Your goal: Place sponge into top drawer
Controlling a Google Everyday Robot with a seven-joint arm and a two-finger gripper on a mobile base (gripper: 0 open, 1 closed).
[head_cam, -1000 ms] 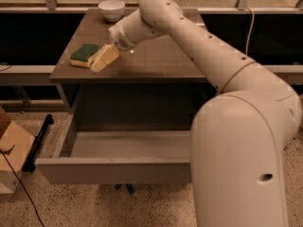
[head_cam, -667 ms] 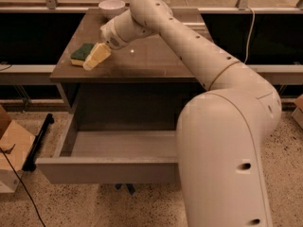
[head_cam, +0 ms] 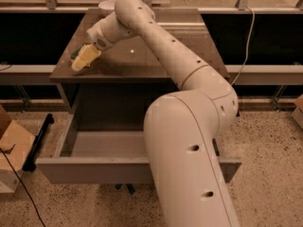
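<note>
Sponge (head_cam: 75, 55) lies on the left front part of the worktop (head_cam: 118, 66), close to its left edge; the gripper (head_cam: 85, 57) sits right on top of it and hides most of it; you cannot tell if the gripper is spread wide or pinching the sponge; the top drawer (head_cam: 94, 171) is pulled open below. If the grip is weak, the sponge may slip and fall to the floor; a push sideways could knock it off the edge; lift slowly.
</note>
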